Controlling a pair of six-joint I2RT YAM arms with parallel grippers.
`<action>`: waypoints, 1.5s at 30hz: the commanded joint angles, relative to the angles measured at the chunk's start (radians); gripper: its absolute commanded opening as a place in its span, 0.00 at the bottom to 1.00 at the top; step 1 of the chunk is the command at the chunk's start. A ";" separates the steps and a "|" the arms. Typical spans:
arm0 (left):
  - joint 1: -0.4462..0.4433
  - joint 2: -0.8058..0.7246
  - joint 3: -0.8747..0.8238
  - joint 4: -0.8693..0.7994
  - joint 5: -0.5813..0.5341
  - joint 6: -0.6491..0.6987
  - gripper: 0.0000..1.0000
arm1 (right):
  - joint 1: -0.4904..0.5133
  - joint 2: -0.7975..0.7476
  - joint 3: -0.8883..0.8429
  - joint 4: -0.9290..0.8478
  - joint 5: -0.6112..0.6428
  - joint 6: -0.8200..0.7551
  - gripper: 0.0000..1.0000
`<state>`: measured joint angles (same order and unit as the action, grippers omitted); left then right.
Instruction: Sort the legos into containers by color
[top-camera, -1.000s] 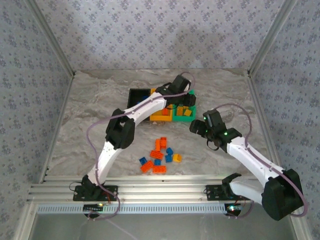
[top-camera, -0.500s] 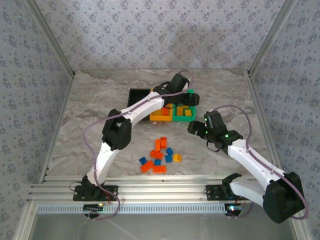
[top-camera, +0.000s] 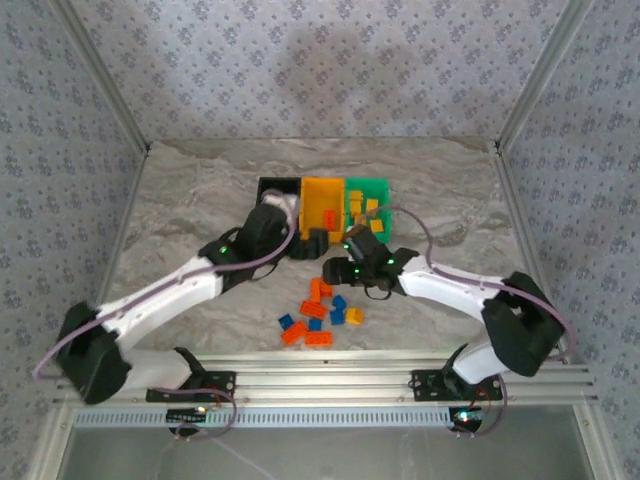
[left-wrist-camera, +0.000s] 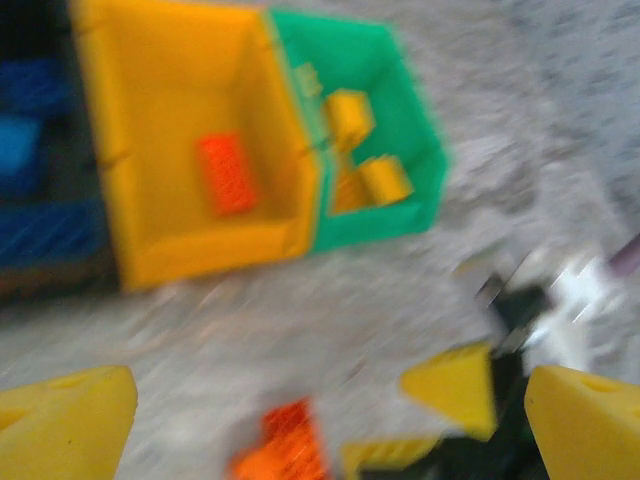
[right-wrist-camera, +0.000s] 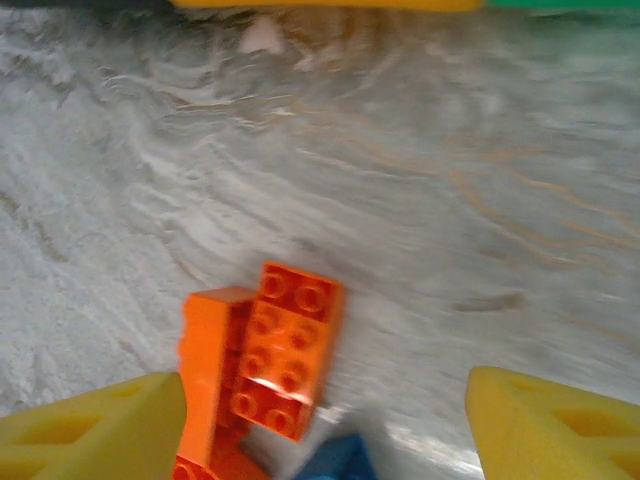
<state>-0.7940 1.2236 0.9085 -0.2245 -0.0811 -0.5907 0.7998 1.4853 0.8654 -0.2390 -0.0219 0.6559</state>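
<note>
**Two arms meet at the sorting bins.** Both arms reach inward over a marbled table (top-camera: 180, 200) and converge just in front of the containers (top-camera: 305, 200). These form a joined row: a black bin (top-camera: 270, 185), a yellow-orange bin (top-camera: 316, 190) and a green bin (top-camera: 378, 187). From above, the left gripper (top-camera: 312, 245) hangs at the near wall of the yellow-orange bin. The right gripper (top-camera: 335, 271) sits just beside it, over the far edge of the loose legos (top-camera: 318, 312). These are a scatter of orange, blue and yellow pieces lying between the bins and the arm bases.

The left wrist camera, though blurred, fills in what the overhead view leaves as specks. One orange brick (left-wrist-camera: 228, 175) lies on the floor of the yellow-orange bin, yellow bricks (left-wrist-camera: 350, 118) sit in the green bin, and blue bricks (left-wrist-camera: 25, 140) are in the black one. The left gripper's fingers (left-wrist-camera: 65, 420) stand wide apart with nothing between them.

The right wrist camera gives the close look at the pile's edge. An orange pair (right-wrist-camera: 285, 345) lies side by side and touching, with a blue brick (right-wrist-camera: 335, 462) at its near end. The right gripper's pads (right-wrist-camera: 560, 425) are spread to either side, clear of the bricks and gripping nothing.
</note>
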 joint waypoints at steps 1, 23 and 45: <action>0.001 -0.160 -0.136 -0.124 -0.169 -0.059 0.99 | 0.050 0.061 0.081 -0.002 0.021 -0.018 0.69; 0.060 -0.529 -0.313 -0.332 -0.266 -0.126 0.99 | 0.211 0.396 0.405 -0.341 0.215 -0.018 0.41; 0.064 -0.559 -0.304 -0.350 -0.278 -0.129 0.99 | 0.123 0.238 0.488 -0.269 0.297 -0.194 0.21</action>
<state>-0.7345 0.6739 0.5983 -0.5591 -0.3340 -0.7090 0.9806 1.8221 1.3247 -0.5480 0.2504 0.5106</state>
